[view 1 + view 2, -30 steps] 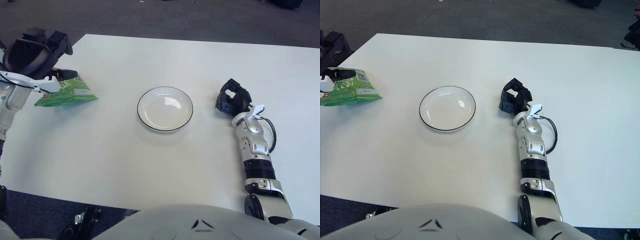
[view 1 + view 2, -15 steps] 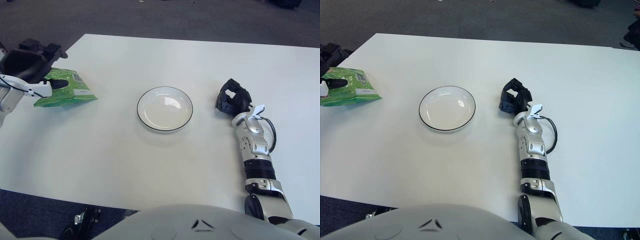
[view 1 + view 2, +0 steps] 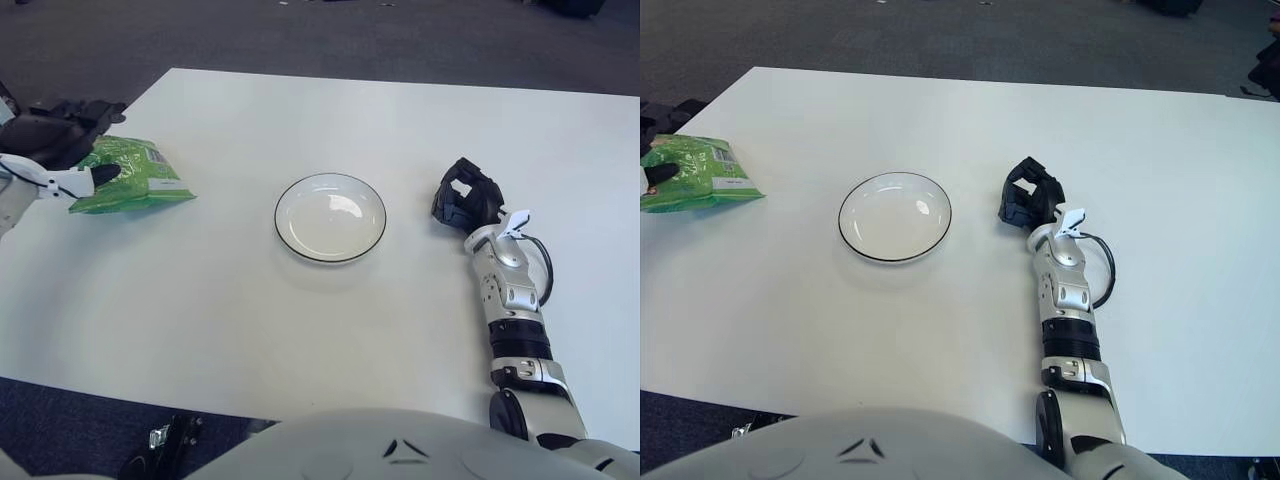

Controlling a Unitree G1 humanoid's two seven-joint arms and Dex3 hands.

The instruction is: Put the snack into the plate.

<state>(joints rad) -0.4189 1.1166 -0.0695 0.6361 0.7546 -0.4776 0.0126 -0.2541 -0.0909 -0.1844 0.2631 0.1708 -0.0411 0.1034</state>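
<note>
My left hand (image 3: 62, 150) hovers open at the snack (image 3: 135, 177), which lies on the surface left of the plate (image 3: 330, 217). Next: close on it. Right hand (image 3: 463, 196) idles, curled, right of the plate.

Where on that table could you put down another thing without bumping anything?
Plenty of bare table behind the plate, and a wide strip in front of it. Between plate and snack is free too. The left hand crowds the snack's corner; the right hand sits right of the plate.
</note>
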